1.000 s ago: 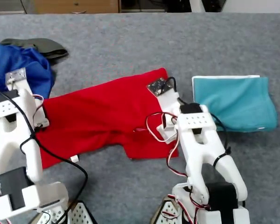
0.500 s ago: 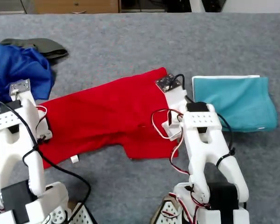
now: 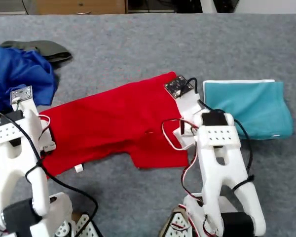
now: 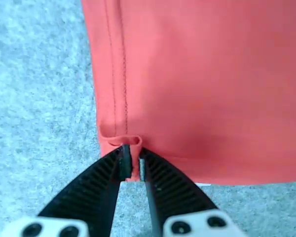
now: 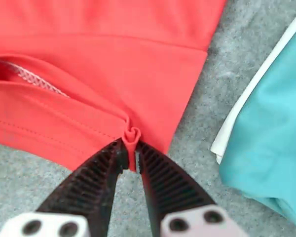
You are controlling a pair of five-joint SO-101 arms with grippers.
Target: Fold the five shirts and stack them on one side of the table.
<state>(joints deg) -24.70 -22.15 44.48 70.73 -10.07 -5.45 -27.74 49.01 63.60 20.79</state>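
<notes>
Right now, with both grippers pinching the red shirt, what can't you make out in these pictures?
High view: the blue shirt is cut off by the left edge, so its full shape is unknown.
High view: the dark green garment lies partly behind the blue shirt; what it is cannot be told.
High view: the left arm and the right arm cover the ends of the red shirt.
The white strip along the teal shirt is too thin to identify.

No text, label or number can be read anywhere.

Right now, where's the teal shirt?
High view: the folded teal shirt lies on the right side of the table, just right of the red shirt, a grey gap between them.
</notes>
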